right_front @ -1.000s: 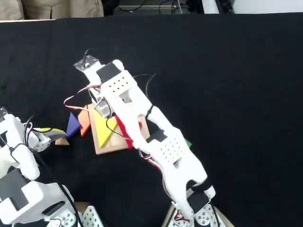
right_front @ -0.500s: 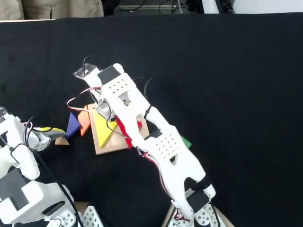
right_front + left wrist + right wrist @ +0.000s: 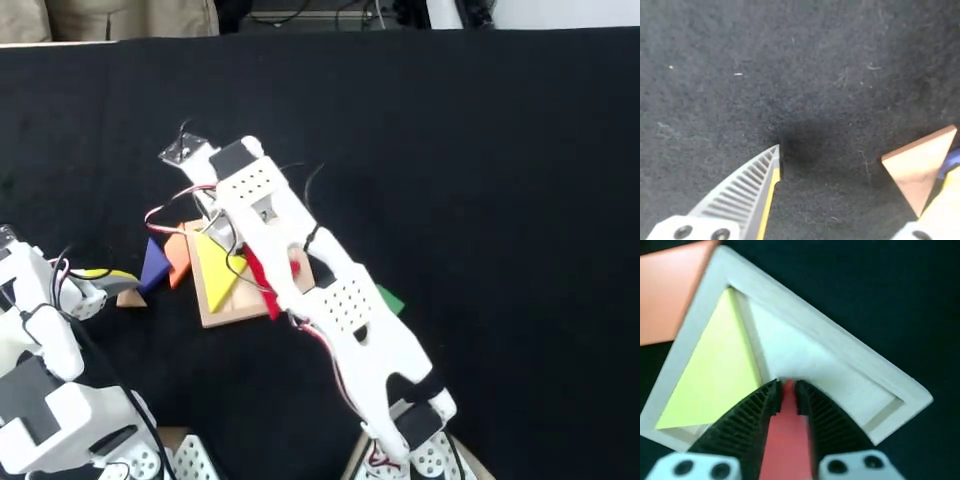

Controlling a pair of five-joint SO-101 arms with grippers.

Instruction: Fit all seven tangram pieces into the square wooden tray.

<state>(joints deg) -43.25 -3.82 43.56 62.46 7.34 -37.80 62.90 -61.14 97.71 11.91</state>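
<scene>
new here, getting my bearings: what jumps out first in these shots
The right gripper, shut on a red piece, hangs over the wooden tray. Inside the tray lies a bright yellow triangle, and an orange piece and a blue piece sit on the black cloth beside it.

Robotics lab, black-clothed table, cables behind
</scene>
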